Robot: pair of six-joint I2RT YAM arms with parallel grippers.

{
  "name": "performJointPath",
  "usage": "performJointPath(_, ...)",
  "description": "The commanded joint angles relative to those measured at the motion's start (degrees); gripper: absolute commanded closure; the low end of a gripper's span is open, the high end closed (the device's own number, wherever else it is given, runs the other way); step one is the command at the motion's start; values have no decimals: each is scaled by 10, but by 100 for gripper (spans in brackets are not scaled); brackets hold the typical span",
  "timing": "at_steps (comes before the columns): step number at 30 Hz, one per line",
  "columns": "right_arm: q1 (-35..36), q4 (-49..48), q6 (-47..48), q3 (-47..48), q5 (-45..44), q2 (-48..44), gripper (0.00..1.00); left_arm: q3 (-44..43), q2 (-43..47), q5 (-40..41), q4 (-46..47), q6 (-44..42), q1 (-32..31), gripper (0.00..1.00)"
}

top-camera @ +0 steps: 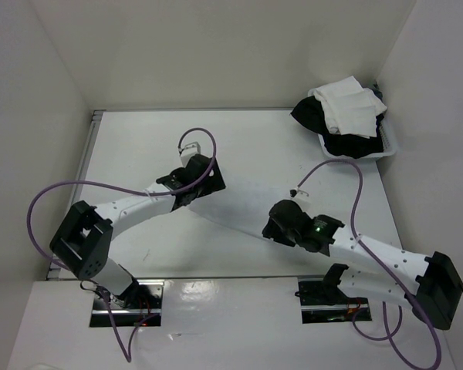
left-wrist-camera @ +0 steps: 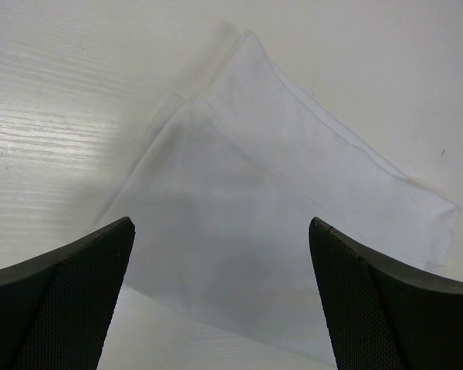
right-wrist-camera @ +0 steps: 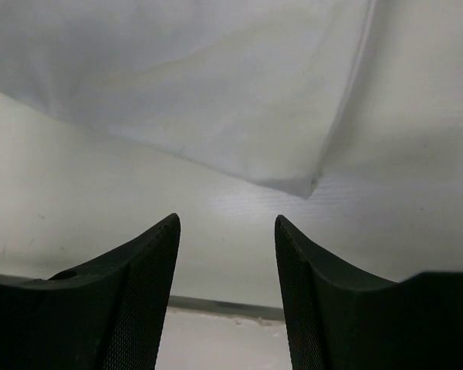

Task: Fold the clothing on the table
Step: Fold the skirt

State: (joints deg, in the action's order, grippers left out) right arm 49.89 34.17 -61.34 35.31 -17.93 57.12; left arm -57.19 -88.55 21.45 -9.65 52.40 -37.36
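The left pincer (left-wrist-camera: 220,225) is wide apart and holds nothing. It hangs over the clothing (left-wrist-camera: 293,193). The cloth shows two layers there, one on top of the other, with their corners pointing to the top of the left wrist view. The right pincer (right-wrist-camera: 226,218) is apart too, with nothing between its fingers. A corner of the cloth lies just above it in the right wrist view, not touching.

In the top view the clothing lies flat in the middle of the table (top-camera: 139,139), between the two pincers. It looks folded once. To fold it again well, I think each pincer should go low and pinch all the layers at a corner. Then they should lift gently together and lay the edges even.

A bin (top-camera: 391,146) with a heap of white and black clothes (top-camera: 343,116) sits in the upper right, well apart. A purple cable (top-camera: 50,193) loops by the left arm and could drag.
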Motion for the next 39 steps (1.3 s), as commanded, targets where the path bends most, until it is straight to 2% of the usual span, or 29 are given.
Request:
performJointPath(1,13,4,-47,-19,0,-15,42,4,22,15,-12,-6,-17,0)
performJointPath(4,24,-27,-64,-19,0,20,37,4,22,26,-20,-1,-24,0)
performJointPath(14,24,-49,-81,1,-60,105,34,30,71,47,-43,4,-44,0)
performJointPath(18,-1,-43,-69,-4,-60,105,33,44,87,54,-43,4,-44,0)
performJointPath(23,-64,-43,-33,-27,-49,43,33,54,100,54,-43,4,-44,0)
performJointPath(25,-64,-49,-33,-27,-44,38,33,54,100,54,-43,4,-50,0)
performJointPath(32,-64,-58,-27,-2,-56,141,32,49,95,60,-49,4,-55,0)
performJointPath(39,-64,-81,-17,21,-50,180,32,54,111,72,-67,4,-55,0)
